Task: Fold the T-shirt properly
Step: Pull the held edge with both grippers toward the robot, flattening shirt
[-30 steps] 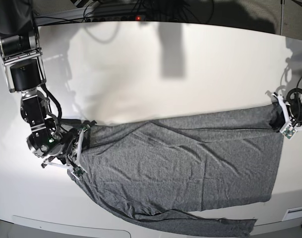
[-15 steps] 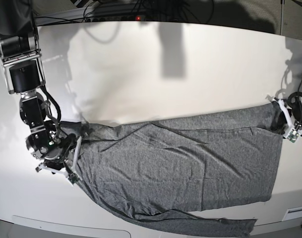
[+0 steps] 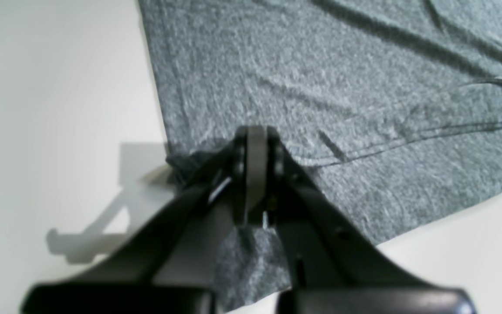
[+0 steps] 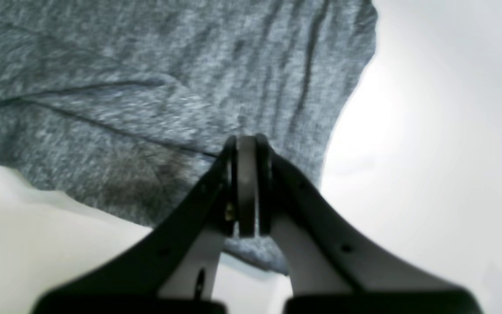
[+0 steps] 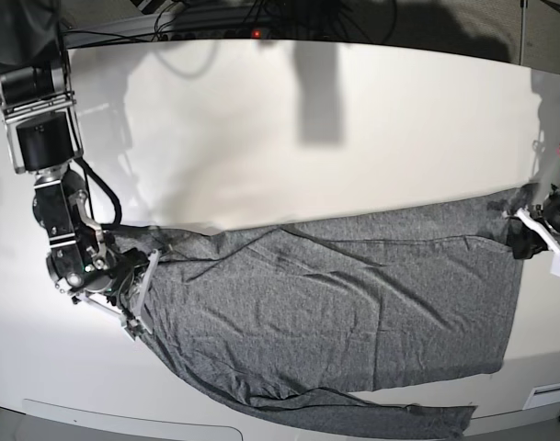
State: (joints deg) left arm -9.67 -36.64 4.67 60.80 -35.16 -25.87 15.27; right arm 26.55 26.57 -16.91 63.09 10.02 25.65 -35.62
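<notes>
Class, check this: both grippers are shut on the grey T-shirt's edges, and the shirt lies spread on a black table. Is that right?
Wrong in one respect: the table is white, not black, as the base view shows. The left gripper and right gripper are indeed shut on the edges of the T-shirt.

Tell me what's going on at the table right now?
A two-armed robot is folding a grey T-shirt spread across the white table. Each claw is shut on an edge of the cloth at opposite ends: the left claw pinches one end, the right claw the other. The shirt lies mostly flat with some wrinkles, stretched between them, and part of it hangs at the table's near edge.
</notes>
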